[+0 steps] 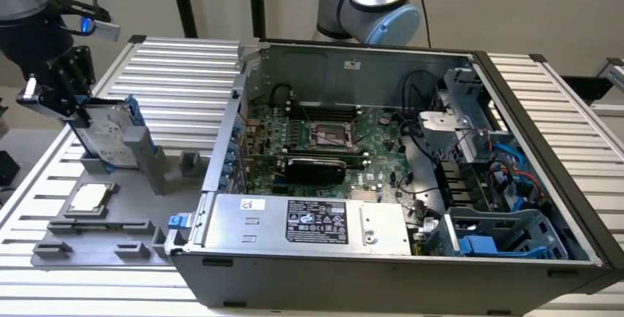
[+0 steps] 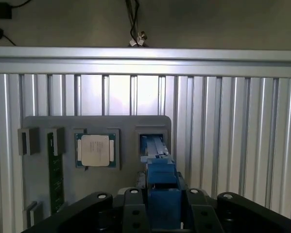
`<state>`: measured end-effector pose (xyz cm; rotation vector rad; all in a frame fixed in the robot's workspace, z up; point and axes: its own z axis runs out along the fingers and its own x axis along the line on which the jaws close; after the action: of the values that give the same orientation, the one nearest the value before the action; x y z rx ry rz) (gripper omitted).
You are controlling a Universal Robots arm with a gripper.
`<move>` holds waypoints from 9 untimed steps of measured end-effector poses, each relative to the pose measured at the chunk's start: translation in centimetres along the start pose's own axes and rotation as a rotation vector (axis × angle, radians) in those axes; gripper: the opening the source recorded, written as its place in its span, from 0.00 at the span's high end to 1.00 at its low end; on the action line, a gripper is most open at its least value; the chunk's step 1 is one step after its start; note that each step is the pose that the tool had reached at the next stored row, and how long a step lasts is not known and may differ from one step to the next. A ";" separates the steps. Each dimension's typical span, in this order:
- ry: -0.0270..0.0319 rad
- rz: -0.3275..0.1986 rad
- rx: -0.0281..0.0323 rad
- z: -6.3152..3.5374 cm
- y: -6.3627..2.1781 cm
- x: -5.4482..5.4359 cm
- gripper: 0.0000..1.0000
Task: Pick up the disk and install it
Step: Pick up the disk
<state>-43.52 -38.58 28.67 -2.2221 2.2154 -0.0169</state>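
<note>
My fingers (image 2: pixel 196 218) sit tight against both flanks of the disk's (image 2: pixel 161 182) blue carrier in the wrist view, so I judge them clamped on it. The carrier runs straight out from my gripper (image 2: pixel 162 216) toward its slot in the grey parts tray (image 2: pixel 130 127). I cannot tell from here whether its far end is clear of that slot. Beside the slot, the square processor chip (image 2: pixel 95 150) lies in its own recess. A green memory stick (image 2: pixel 55 180) lies in a groove further along. The tray rests on a ribbed aluminium table (image 2: pixel 232 145), with a grey floor past the table's edge.

In the exterior view my gripper (image 1: pixel 76 109) is at the exterior view's left, on the top of the disk (image 1: pixel 105 131). The disk stands upright on edge in the tray (image 1: pixel 98 238), label side out. Its lower end looks level with the holder, so by my reckoning the pick is gripped but not lifted away. The chip (image 1: pixel 88 199) lies flat just in front of it.

The install is all left to do. The open computer case (image 1: pixel 390 277) lies right beside the tray, toward the exterior view's right, with its board exposed. The blue-fitted drive cage (image 1: pixel 487 245) sits in the case's near corner. The slatted table (image 1: pixel 185 69) carries both tray and case, and a plain pale wall (image 1: pixel 527 3) stands behind.
</note>
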 end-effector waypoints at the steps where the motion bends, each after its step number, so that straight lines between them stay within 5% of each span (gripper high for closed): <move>1: 0.0000 0.000 0.0000 0.00 0.00 0.0 1.00; 9: 0.0000 0.004 0.0000 0.00 0.00 0.3 1.00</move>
<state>-43.52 -38.87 28.67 -2.2178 2.2199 -0.0169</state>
